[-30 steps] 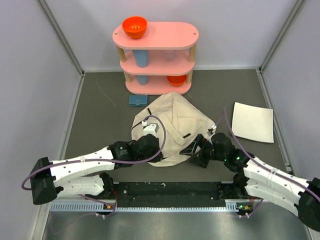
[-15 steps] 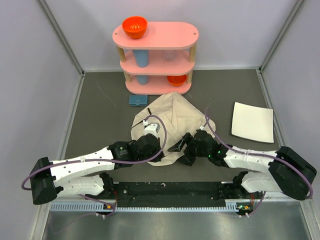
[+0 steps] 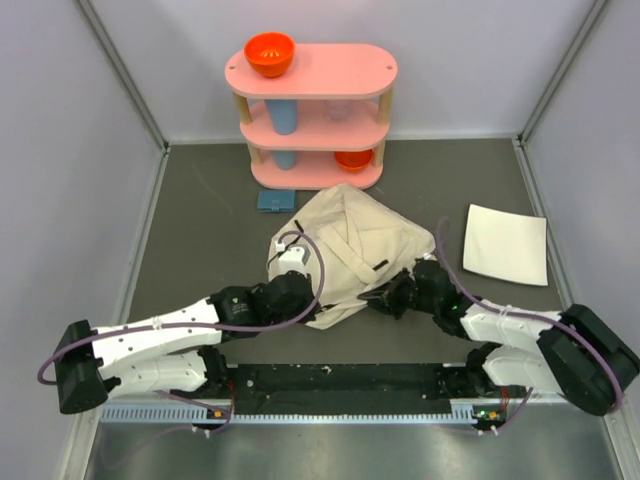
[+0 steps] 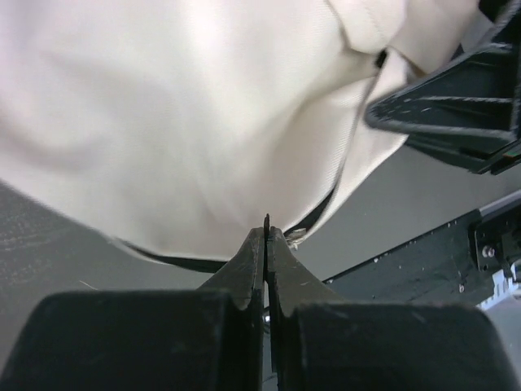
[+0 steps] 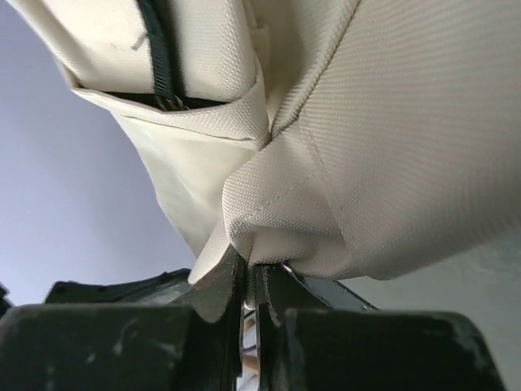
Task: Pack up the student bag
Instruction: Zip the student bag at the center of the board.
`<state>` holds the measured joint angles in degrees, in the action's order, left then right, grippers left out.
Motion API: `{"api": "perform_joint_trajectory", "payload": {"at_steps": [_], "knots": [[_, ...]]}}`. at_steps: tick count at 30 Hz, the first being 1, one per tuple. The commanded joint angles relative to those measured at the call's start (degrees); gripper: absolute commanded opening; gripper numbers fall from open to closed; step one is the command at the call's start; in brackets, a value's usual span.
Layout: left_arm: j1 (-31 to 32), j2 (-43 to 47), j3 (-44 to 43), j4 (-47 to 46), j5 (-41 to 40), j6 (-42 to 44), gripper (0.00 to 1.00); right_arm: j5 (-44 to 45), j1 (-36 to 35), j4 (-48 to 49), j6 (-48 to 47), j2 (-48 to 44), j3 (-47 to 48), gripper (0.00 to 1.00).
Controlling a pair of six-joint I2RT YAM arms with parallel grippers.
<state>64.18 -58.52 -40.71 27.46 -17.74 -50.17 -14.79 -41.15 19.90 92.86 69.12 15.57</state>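
As tools (image 4: 266, 230) (image 5: 249, 277) clamp edges, student bag (image 3: 350, 248) between

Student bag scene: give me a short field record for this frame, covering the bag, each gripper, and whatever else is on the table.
bag: cream student bag, crumpled mid-table between the arms
left: left gripper shut, tips at the bag's black-trimmed edge; hold on it unclear
right: right gripper shut on a fold of bag fabric
behind bag: pink shelf, orange bowl on top
right of bag: white sheet, flat, apart from the bag
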Motion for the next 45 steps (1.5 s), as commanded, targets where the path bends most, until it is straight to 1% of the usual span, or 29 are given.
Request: {"api": "perform_joint_trajectory", "payload": {"at_steps": [1, 3, 4, 6, 9, 11, 12, 13, 14, 15, 16, 17, 18, 20, 21, 22, 25, 27, 28, 29, 31, 34, 36, 38, 40, 41, 43, 44, 45], "knots": [[0.2, 5.6, 3.7, 6.3, -6.4, -2.6, 0.00, 8.6, 11.8, -4.9, -9.0, -5.3, -2.5, 0.00], [0.2, 7.8, 6.3, 6.4, -7.0, -4.0, 0.00, 8.3, 14.1, -6.8, -12.2, -5.7, -0.6, 0.00], [0.2, 8.3, 7.0, 6.3, -7.1, -4.2, 0.00, 8.1, 15.2, -8.2, -15.7, -5.4, 0.2, 0.00], [0.1, 9.3, 7.8, 7.2, -7.9, -4.5, 0.00, 8.0, 16.1, -12.0, -18.5, -5.1, 2.9, 0.00], [0.1, 9.7, 7.7, 8.0, -9.2, -4.6, 0.00, 6.8, 19.0, -12.8, -21.1, -5.4, 1.8, 0.00], [0.1, 9.8, 7.4, 7.7, -9.0, -3.7, 0.00, 3.0, 20.9, -11.6, -24.6, -7.3, 1.1, 0.00], [0.1, 9.8, 7.0, 6.8, -7.9, -2.9, 0.00, 1.6, 20.8, -13.1, -25.9, -8.1, 2.3, 0.04], [0.1, 9.8, 6.9, 4.4, -7.1, -2.2, 0.00, 0.0, 20.9, -15.7, -28.1, -8.9, 3.3, 0.26], [0.1, 9.7, 6.6, 3.0, -6.4, -0.6, 0.00, -3.9, 20.8, -19.6, -28.6, -11.0, 4.5, 0.38], [0.1, 9.0, 6.0, 1.6, -4.5, 0.3, 0.00, -5.5, 20.5, -22.2, -28.9, -12.5, 6.0, 0.48], [0.1, 8.3, 5.6, 0.1, -3.9, 1.0, 0.00, -6.1, 20.2, -24.7, -28.0, -14.8, 6.6, 0.61], [0.1, 7.7, 5.0, -1.2, -3.4, 1.6, 0.00, -6.0, 19.6, -27.3, -27.4, -17.2, 6.9, 0.69], [0.1, 6.1, 3.9, -1.7, -2.9, 1.8, 0.00, -5.7, 17.9, -30.5, -26.7, -22.7, 7.1, 0.79], [0.2, 4.3, 2.2, -2.8, -1.7, 2.3, 0.00, -3.4, 14.8, -32.5, -20.9, -28.1, 5.2, 0.87], [0.2, 2.9, 2.0, -3.7, -1.5, 2.6, 0.00, -2.8, 11.1, -30.0, -18.5, -32.3, 4.1, 0.91], [0.2, 2.4, 1.8, -4.5, -0.3, 3.1, 0.00, -2.4, 9.3, -29.7, -13.5, -33.6, 3.2, 0.91], [0.2, 1.1, 0.8, -7.2, 1.2, 4.0, 0.00, 2.4, 3.4, -29.0, -6.1, -34.4, 1.9, 0.91], [0.2, 1.2, 0.5, -8.1, 1.5, 4.6, 0.00, 4.8, -0.3, -26.6, -2.7, -33.0, 2.0, 0.89], [0.2, 1.2, 0.4, -8.3, 1.6, 4.8, 0.00, 7.4, -3.6, -25.1, -1.6, -30.5, 2.3, 0.89], [0.2, 1.2, 0.1, -8.4, 1.7, 5.5, 0.00, 7.5, -5.3, -24.6, 0.1, -28.9, 3.0, 0.88], [0.2, 1.2, -0.2, -8.3, 1.6, 6.5, 0.00, 4.3, -7.2, -20.4, 0.8, -24.5, 3.8, 0.87], [0.2, 1.5, -0.5, -8.4, 1.5, 6.6, 0.00, 10.7, -10.5, -22.3, 1.1, -20.5, 7.4, 0.85], [0.2, 1.4, -0.2, -8.7, 1.2, 6.6, 0.00, 11.5, -10.6, -16.4, 3.1, -18.1, 6.1, 0.81], [0.2, 1.4, 0.0, -8.6, 1.5, 6.1, 0.00, 14.1, -10.8, -14.4, 4.8, -14.1, 6.6, 0.78], [0.2, 1.5, 0.7, -8.7, 2.0, 5.2, 0.00, 16.4, -10.9, -10.3, 5.0, -11.3, 7.0, 0.72], [0.2, 1.8, 1.1, -8.9, 2.1, 5.0, 0.00, 16.5, -10.8, -6.8, 5.1, -8.7, 7.4, 0.64], [0.2, 2.1, 1.5, -9.0, 1.8, 5.3, 0.00, 16.1, -10.8, -6.3, 4.1, -6.1, 9.8, 0.55], [0.2, 2.1, 1.5, -8.7, 1.6, 5.5, 0.00, 15.8, -10.8, -6.1, 4.1, -5.0, 9.9, 0.24], [0.2, 2.3, 1.5, -8.3, 1.0, 5.6, 0.00, 16.0, -10.8, -3.1, 3.6, -4.3, 9.7, 0.08]]}}
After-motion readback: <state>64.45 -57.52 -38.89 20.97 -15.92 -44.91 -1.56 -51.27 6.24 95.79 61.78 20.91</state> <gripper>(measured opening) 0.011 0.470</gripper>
